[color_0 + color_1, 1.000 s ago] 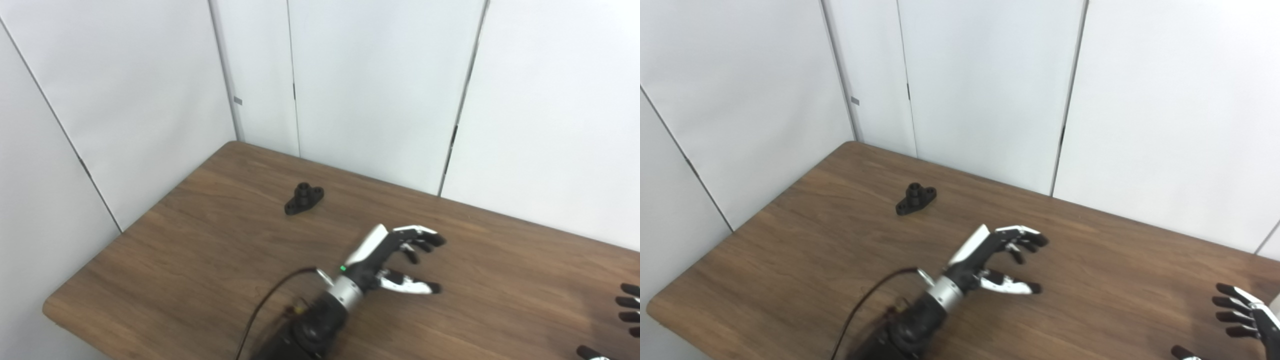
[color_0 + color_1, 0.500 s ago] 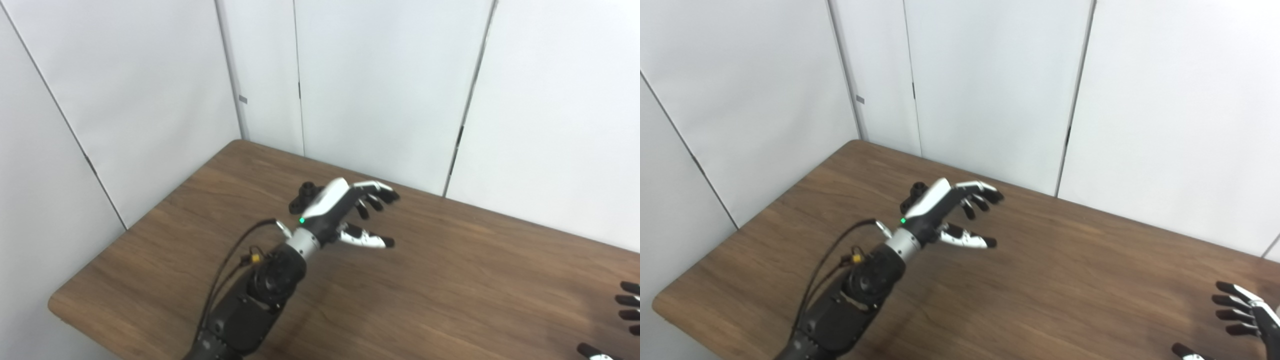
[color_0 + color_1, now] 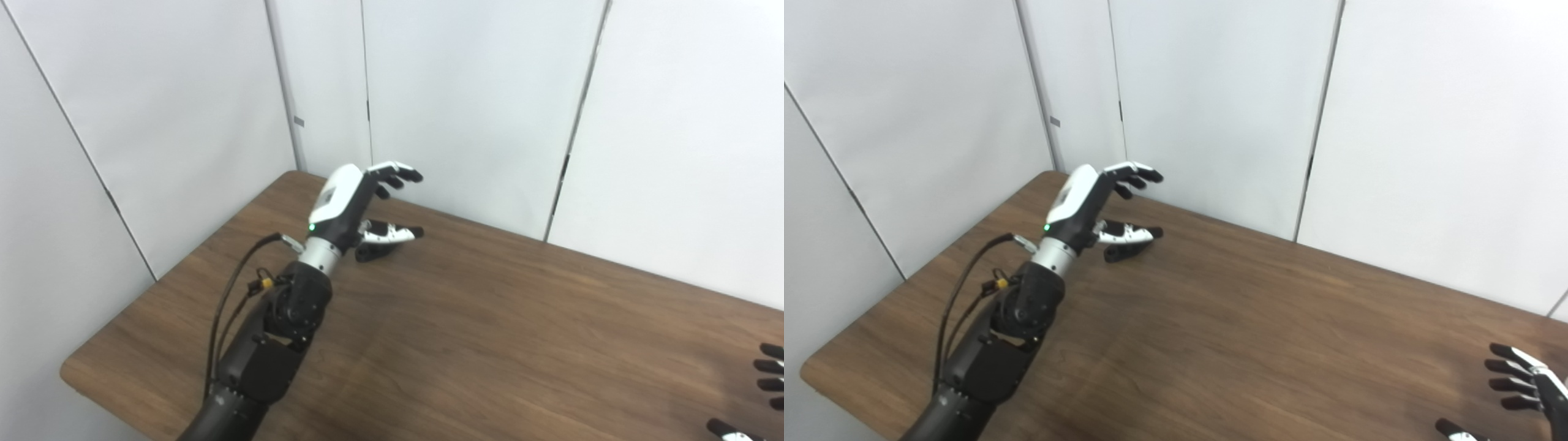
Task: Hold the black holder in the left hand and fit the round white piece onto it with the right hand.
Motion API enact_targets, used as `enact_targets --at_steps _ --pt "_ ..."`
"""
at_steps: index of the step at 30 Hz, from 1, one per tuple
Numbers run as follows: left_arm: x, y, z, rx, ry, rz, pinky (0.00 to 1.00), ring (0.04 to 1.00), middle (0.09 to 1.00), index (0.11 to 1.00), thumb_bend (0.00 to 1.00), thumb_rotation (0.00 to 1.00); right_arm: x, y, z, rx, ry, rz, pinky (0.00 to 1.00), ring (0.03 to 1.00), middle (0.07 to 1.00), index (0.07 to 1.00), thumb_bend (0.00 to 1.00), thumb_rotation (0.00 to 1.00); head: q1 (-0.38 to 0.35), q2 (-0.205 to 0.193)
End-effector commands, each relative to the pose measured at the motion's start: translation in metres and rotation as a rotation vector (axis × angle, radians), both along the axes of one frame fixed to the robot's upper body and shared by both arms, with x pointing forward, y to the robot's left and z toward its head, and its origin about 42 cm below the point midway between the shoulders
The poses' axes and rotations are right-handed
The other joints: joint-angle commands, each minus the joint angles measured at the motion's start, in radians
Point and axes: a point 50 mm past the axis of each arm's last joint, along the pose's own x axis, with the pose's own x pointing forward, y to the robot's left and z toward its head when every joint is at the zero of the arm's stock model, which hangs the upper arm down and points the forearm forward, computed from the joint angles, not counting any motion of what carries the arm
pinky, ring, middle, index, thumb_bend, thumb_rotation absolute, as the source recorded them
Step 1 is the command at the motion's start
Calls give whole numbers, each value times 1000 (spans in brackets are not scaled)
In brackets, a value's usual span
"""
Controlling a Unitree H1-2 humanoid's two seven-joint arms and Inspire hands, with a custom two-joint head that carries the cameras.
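Left hand (image 3: 358, 205) open over black holder (image 3: 1118, 252); right-eye view shows right hand (image 3: 1528, 383).

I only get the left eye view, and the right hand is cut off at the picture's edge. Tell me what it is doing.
Observer: The right eye view shows more of the right hand. It is low at the picture's right edge, over the table, with its fingers spread apart and nothing visible between them.
Operator: Now give me the holder. The left hand covers most of it in my view.
Observer: Here a little more of the black holder shows. It lies on the table just under the thumb of the left hand. That hand's fingers are apart and not closed on it. I cannot tell whether the thumb touches it.
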Motion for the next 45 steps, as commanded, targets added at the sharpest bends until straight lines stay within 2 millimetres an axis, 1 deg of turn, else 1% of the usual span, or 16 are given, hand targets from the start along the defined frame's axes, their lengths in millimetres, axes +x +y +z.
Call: enact_targets --at_steps 1,4,7,9,10,11,13,15,17,19,21,23,28,31,38,45 --pt "7 8 27 16 -94 56 575 751 780 658 813 101 7 -2 21 -6 -94 22 530 632 695 754 664 0 -1 3" --pt "9 9 28 2 -112 125 581 753 770 642 846 134 6 -3 21 -7 -91 21 531 634 696 754 665 0 -3 4" --pt "13 8 24 -1 -115 188 574 732 759 629 842 147 5 -3 21 -12 -89 17 533 635 697 753 664 0 -4 3" --pt "15 8 21 5 -94 228 586 763 788 637 849 171 5 -4 22 -14 -89 14 536 635 697 754 661 0 -5 7" --pt "17 9 20 10 -77 246 620 823 837 656 859 206 5 -4 21 -13 -89 14 534 634 696 752 662 0 -5 7" --pt "18 10 19 15 -58 261 649 862 869 668 871 227 4 -5 21 -11 -89 14 533 633 696 751 663 0 -5 7" --pt "20 12 17 31 -27 285 739 939 930 693 891 258 4 -5 21 -9 -88 14 534 634 696 751 662 0 -4 7" --pt "23 13 15 55 -8 308 797 990 984 706 932 303 4 -6 22 -7 -86 13 539 636 697 752 660 0 -5 9" --pt "26 16 12 83 7 334 838 998 996 713 962 333 4 -6 22 -7 -87 14 542 637 697 753 659 0 -6 10" --pt "29 18 8 111 25 359 951 1000 999 725 992 380 3 -7 22 -10 -88 14 543 639 697 754 659 0 -7 11" --pt "32 20 6 127 51 376 990 1000 1000 737 1000 394 3 -7 23 -13 -92 17 536 636 695 752 659 0 -8 13" --pt "33 21 4 147 75 390 998 1000 1000 742 1000 399 3 -7 23 -16 -92 17 532 635 693 752 659 0 -9 14" --pt "38 23 1 204 149 433 1000 1000 1000 745 1000 473 2 -9 25 -17 -88 13 534 638 696 756 654 0 -11 19" --pt "42 26 -3 227 186 455 1000 1000 1000 748 1000 500 2 -10 26 -20 -85 11 527 638 700 759 649 0 -12 23" --pt "48 33 -15 239 241 484 1000 1000 1000 739 1000 443 2 -13 27 -33 -94 19 522 632 702 760 651 0 -19 30" --pt "53 40 -27 258 306 468 1000 1000 1000 689 1000 395 0 -15 27 -36 -93 16 528 632 701 758 651 0 -21 38"
